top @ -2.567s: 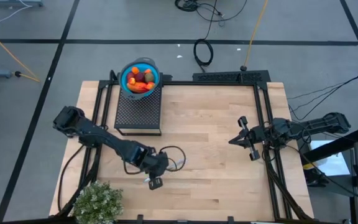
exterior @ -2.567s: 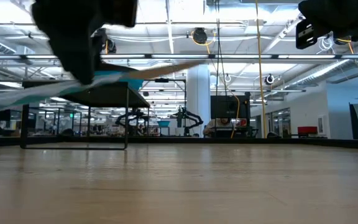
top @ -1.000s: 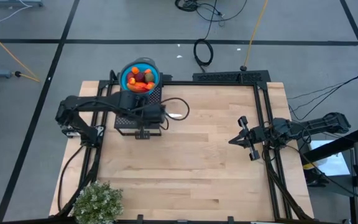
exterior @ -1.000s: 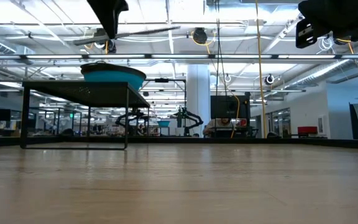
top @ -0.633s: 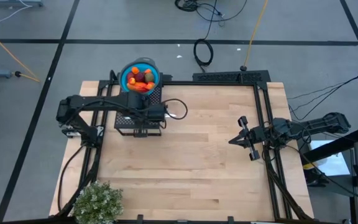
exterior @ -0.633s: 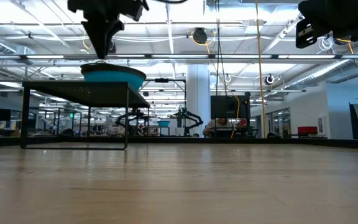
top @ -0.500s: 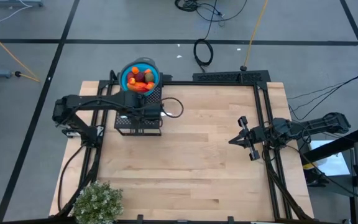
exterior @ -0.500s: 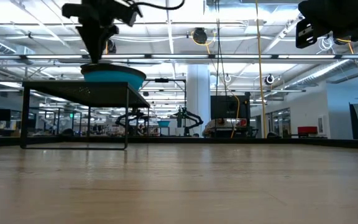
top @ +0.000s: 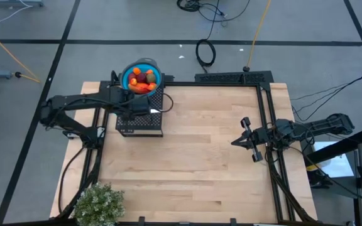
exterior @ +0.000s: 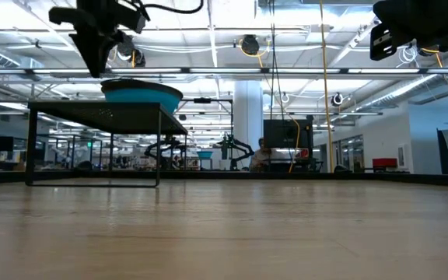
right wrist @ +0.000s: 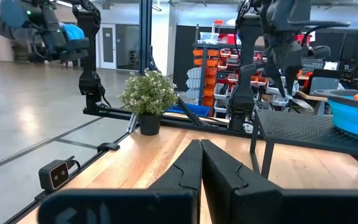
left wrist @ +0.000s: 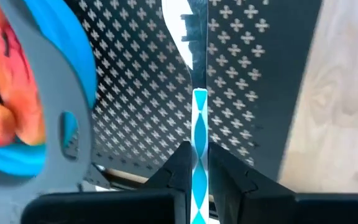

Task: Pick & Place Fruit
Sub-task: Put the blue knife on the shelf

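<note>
Above the rack (top: 139, 113), left gripper (left wrist: 200, 158), clamping the knife (left wrist: 199, 134), has retreated leftward

The light wooden surface (top: 200, 150) stands on a grey floor (top: 43, 56) crossed by dark lines, with a coiled black cable (top: 205, 53) and a yellow cable (top: 5, 39) lying beyond its far edge. Level across the surface, a large open hall shows long rows of bright ceiling lights (exterior: 208, 31), a white column (exterior: 247, 117) and desks far off. Shelving with orange bins (right wrist: 207, 62) stands in the background on a glossy floor (right wrist: 30, 118).
</note>
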